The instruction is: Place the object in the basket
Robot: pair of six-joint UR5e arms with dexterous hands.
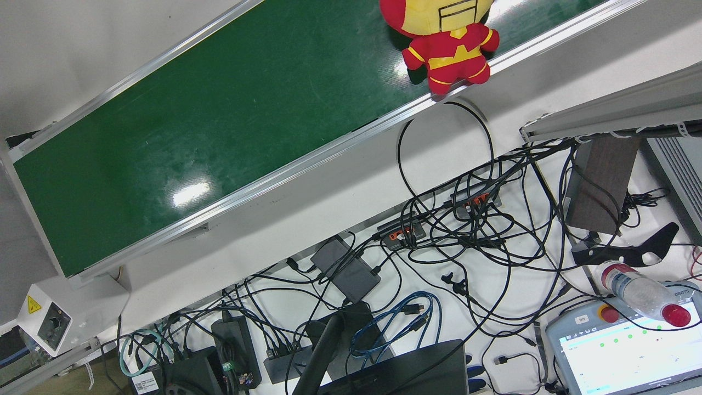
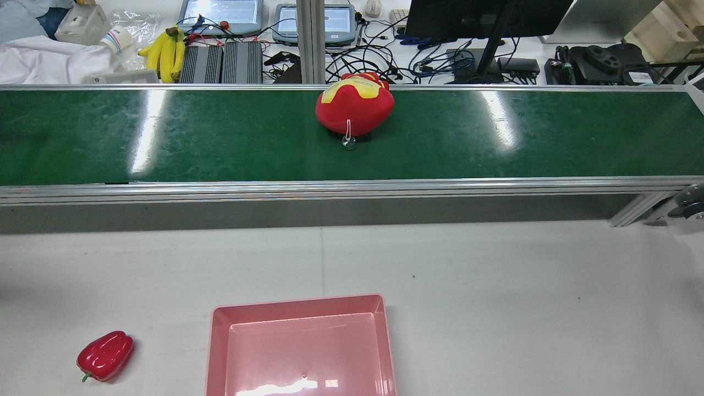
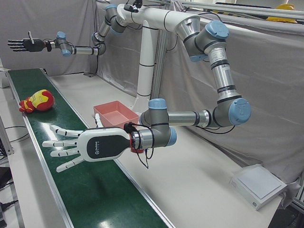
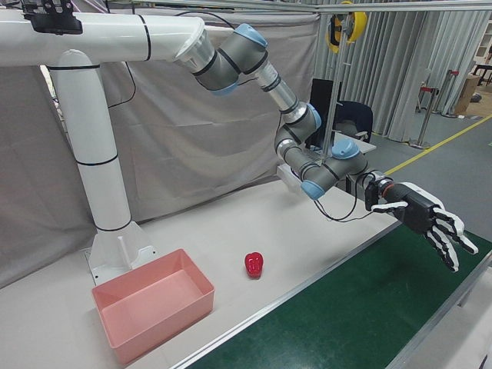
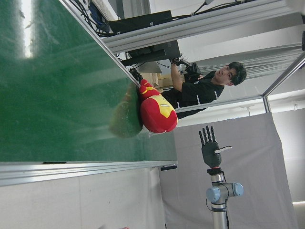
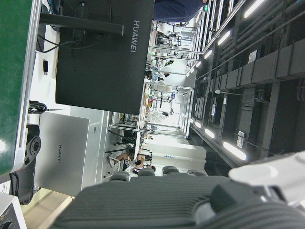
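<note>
A red and yellow plush toy point(image 2: 355, 107) lies on the green belt point(image 2: 165, 137) by its far edge; it also shows in the front view point(image 1: 444, 49), the left-front view point(image 3: 38, 100) and the left hand view point(image 5: 157, 107). The pink basket point(image 2: 300, 301) stands empty on the white table before the pedestal point(image 3: 108, 121) point(image 4: 165, 323). My left hand point(image 3: 90, 145) point(image 4: 423, 215) hovers open over the belt, fingers spread towards the toy and well short of it. My right hand point(image 3: 26, 45) point(image 5: 209, 150) is open, raised high beyond the toy.
A red bell pepper point(image 2: 105, 356) point(image 4: 254, 264) lies on the table on the basket's left in the rear view. A white box point(image 3: 256, 185) sits at the table's end. A desk with cables and monitors point(image 1: 466, 247) lies beyond the belt, where a person point(image 5: 205, 88) stands.
</note>
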